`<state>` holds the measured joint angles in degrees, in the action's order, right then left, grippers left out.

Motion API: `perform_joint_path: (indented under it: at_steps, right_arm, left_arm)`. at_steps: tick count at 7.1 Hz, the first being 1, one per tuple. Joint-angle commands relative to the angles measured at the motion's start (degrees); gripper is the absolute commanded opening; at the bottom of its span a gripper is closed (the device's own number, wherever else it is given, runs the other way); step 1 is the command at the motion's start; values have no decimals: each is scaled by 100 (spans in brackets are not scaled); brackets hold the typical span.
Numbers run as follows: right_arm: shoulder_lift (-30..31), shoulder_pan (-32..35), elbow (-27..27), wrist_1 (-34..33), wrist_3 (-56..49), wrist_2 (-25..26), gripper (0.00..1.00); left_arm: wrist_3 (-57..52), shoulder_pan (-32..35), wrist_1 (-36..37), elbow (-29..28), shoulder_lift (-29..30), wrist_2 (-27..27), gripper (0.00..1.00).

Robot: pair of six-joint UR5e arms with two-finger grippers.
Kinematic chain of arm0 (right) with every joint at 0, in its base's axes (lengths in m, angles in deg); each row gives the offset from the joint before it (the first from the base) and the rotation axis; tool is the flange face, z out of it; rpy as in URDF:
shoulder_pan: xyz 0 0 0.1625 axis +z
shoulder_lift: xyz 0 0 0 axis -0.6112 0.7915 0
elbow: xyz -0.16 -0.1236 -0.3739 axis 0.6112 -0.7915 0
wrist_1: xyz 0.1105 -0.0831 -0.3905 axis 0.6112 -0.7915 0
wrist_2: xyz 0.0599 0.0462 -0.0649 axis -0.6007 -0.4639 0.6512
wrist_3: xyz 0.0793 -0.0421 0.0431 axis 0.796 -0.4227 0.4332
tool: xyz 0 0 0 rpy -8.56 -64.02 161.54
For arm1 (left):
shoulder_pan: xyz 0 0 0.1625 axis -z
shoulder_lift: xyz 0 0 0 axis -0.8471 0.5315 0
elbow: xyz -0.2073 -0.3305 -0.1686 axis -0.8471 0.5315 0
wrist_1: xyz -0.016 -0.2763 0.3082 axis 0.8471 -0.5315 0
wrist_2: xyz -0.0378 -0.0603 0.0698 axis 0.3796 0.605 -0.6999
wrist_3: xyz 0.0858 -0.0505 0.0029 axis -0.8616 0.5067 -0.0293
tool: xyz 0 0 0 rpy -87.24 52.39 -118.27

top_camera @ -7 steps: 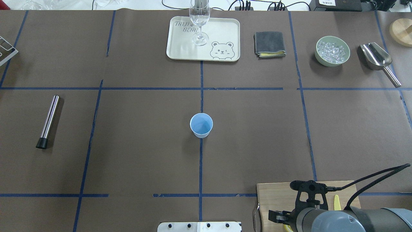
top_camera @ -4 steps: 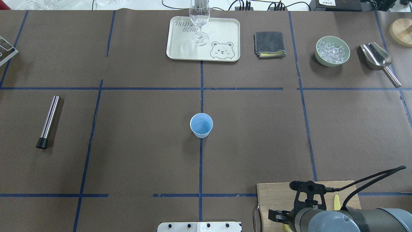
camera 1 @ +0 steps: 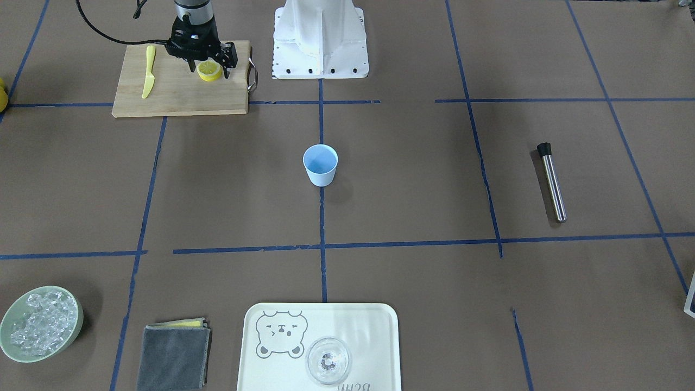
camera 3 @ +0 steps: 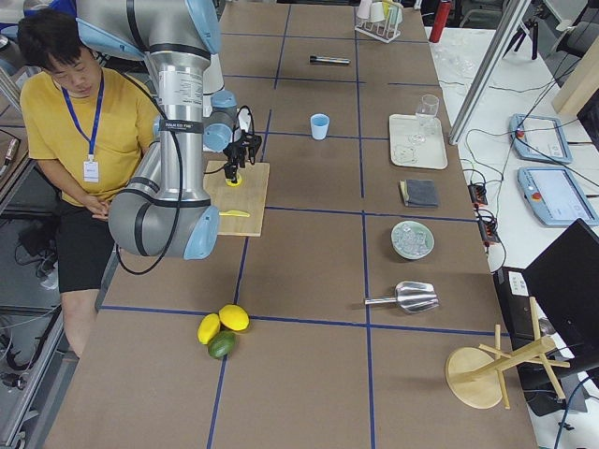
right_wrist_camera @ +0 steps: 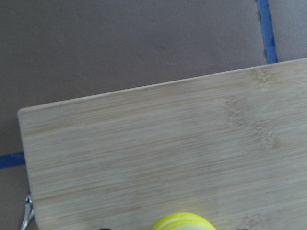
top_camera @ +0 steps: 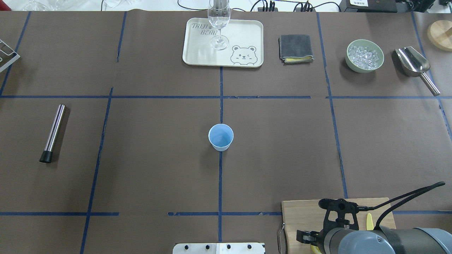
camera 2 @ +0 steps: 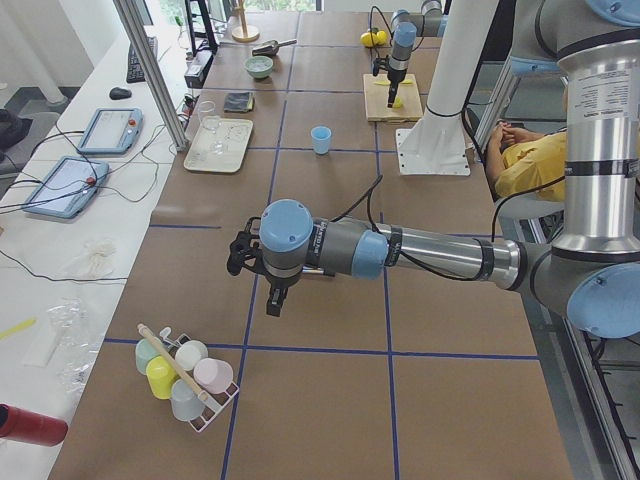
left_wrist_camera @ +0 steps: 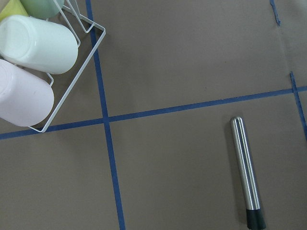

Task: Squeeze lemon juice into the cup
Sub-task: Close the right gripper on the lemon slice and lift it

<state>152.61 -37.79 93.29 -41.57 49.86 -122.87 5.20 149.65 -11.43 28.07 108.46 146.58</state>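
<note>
Right gripper (camera 1: pixel 208 66) poised at the lemon (camera 1: pixel 209 71); almost nothing has changed in the last second.
Change: compared with the earlier overhead views, the right arm has shifted only slightly and its cable hangs a little lower; the cup and board are unmoved. Reading: the approach is about finished, the grasp is not yet made, and nothing has been squeezed. Right gripper: fingers apart, one on either side of the lemon, which lies cut face up on the wooden cutting board (camera 1: pixel 179 95). Cup (camera 1: pixel 320 164): upright at mid-worktop, well apart from the board. Left gripper (camera 2: pixel 276 298): hovers over the worktop near the steel rod (camera 1: pixel 551 182); whether it is apart or together cannot be told. Also present: yellow knife (camera 1: pixel 148 70) on the board, on the side away from the cup; tray (camera 1: pixel 380 312) with glass (camera 1: pixel 328 361); folded cloth (camera 1: pixel 172 358); bowl of ice (camera 1: pixel 80 321). Obstruction: none seen between board and cup.
</note>
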Motion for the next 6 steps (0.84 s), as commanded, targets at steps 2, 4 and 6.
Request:
perform_joint_path:
  at_steps: [2, 4, 6]
  right_arm:
    - [14, -93, -32, -6, 1, -35, 88]
    - [22, -120, -85, -6, -8, -35, 88]
    - [22, -120, -76, -6, 10, -70, 71]
  left_arm:
    - [9, 0, 0, 29, -1, 1, 100]
    - [9, 0, 0, 20, -1, 1, 100]
    - [17, 0, 0, 29, -1, 140, 100]
